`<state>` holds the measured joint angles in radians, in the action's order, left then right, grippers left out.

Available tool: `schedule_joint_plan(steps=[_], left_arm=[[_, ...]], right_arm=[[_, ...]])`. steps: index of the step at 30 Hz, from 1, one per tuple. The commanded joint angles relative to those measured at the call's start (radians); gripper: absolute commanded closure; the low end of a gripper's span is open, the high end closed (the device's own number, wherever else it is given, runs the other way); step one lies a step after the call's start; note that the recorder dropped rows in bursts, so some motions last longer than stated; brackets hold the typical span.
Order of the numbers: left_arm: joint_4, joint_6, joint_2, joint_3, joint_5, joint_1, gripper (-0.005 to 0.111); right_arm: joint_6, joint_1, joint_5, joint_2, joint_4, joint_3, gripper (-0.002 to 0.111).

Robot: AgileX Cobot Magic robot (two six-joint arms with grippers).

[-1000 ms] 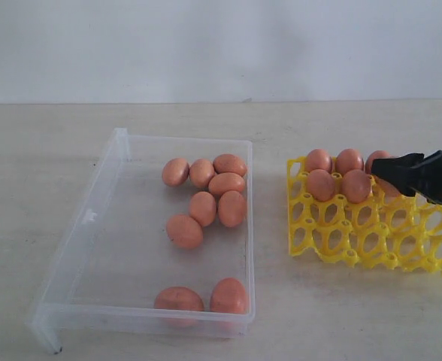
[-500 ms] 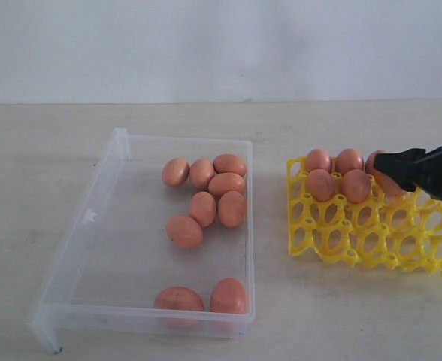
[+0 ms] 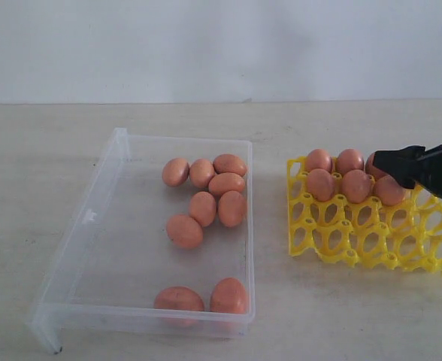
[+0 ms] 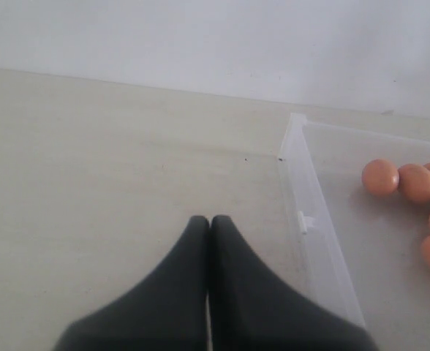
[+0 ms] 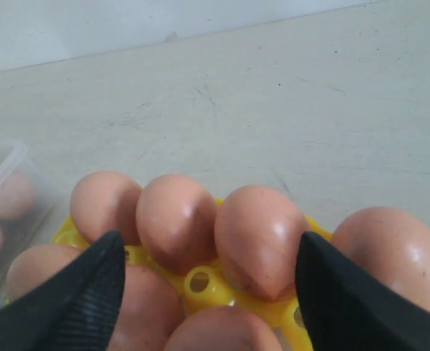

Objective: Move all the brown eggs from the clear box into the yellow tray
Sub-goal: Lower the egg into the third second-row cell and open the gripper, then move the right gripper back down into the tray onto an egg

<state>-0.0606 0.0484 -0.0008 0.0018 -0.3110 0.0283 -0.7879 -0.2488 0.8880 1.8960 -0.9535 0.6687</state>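
Several brown eggs (image 3: 203, 207) lie in the clear box (image 3: 131, 244), most in a cluster at its back right and two at the front wall. The yellow tray (image 3: 371, 242) stands to the right with several brown eggs (image 3: 355, 186) in its two back rows. My right gripper (image 3: 390, 162) hovers open just above those rows; in the right wrist view its fingers (image 5: 91, 292) straddle the eggs (image 5: 259, 241) in the tray (image 5: 200, 281) and hold nothing. My left gripper (image 4: 209, 223) is shut and empty over bare table beside the clear box's wall (image 4: 314, 219).
The tray's two front rows (image 3: 401, 252) are open cups. A pale wall runs behind the table. The box's left half holds no eggs. The left arm does not show in the exterior view.
The right gripper has opened slightly wider, leaving an egg seated in the tray's second row, third from the left. The eggs in the box have not moved.
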Motion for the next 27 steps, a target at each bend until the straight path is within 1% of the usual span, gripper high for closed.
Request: schedule_joint_plan(steps=[1, 3, 4, 6, 8, 10, 11, 13, 14, 15, 18, 21, 23, 24, 25, 26, 27], left_arm=[[-0.002, 0.0, 0.001, -0.002, 0.007, -0.005, 0.111], [-0.002, 0.0, 0.001, -0.002, 0.007, -0.005, 0.111], [-0.002, 0.0, 0.001, -0.002, 0.007, -0.005, 0.111], [-0.002, 0.0, 0.001, -0.002, 0.007, -0.005, 0.111], [-0.002, 0.0, 0.001, -0.002, 0.007, -0.005, 0.111], [-0.002, 0.0, 0.001, -0.002, 0.007, -0.005, 0.111], [-0.002, 0.0, 0.001, -0.002, 0.007, -0.005, 0.111], [-0.002, 0.0, 0.001, -0.002, 0.007, -0.005, 0.111], [-0.002, 0.0, 0.001, -0.002, 0.007, -0.005, 0.111], [-0.002, 0.0, 0.001, -0.002, 0.007, -0.005, 0.111], [-0.002, 0.0, 0.001, -0.002, 0.007, -0.005, 0.111], [-0.002, 0.0, 0.001, -0.002, 0.007, -0.005, 0.111], [-0.002, 0.0, 0.001, -0.002, 0.007, -0.005, 0.111], [-0.002, 0.0, 0.001, -0.002, 0.007, -0.005, 0.111], [-0.002, 0.0, 0.001, -0.002, 0.007, -0.005, 0.111], [-0.002, 0.0, 0.001, -0.002, 0.007, -0.005, 0.111], [-0.002, 0.0, 0.001, -0.002, 0.007, -0.005, 0.111]], right_arm=[[-0.08, 0.002, 0.064, -0.013, -0.005, 0.003, 0.045], [-0.13, 0.002, 0.12, -0.036, -0.036, 0.003, 0.047], [-0.158, 0.002, 0.158, -0.055, -0.055, 0.003, 0.051], [-0.203, 0.002, 0.224, -0.103, -0.085, 0.003, 0.063], [-0.254, 0.007, 0.281, -0.175, -0.095, 0.003, 0.083], [-0.305, 0.029, 0.302, -0.266, -0.113, 0.018, 0.102], [-0.331, 0.052, 0.295, -0.316, -0.136, 0.038, 0.108], [-0.355, 0.124, 0.254, -0.406, -0.166, 0.081, 0.108], [-0.355, 0.173, 0.199, -0.455, -0.183, 0.104, 0.108], [-0.355, 0.219, 0.134, -0.492, -0.213, 0.136, 0.108], [-0.353, 0.413, -0.197, -0.595, -0.357, 0.242, 0.108], [-0.351, 0.657, -0.715, -0.618, -0.533, 0.32, 0.108], [-0.342, 0.8, -1.151, -0.59, -0.543, 0.349, 0.108], [-0.323, 0.842, -1.346, -0.567, -0.514, 0.374, 0.108], [-0.283, 0.873, -1.467, -0.535, -0.455, 0.406, 0.108], [-0.186, 0.881, -1.554, -0.502, -0.346, 0.449, 0.108], [-0.004, 0.881, -1.584, -0.468, -0.182, 0.5, 0.108]])
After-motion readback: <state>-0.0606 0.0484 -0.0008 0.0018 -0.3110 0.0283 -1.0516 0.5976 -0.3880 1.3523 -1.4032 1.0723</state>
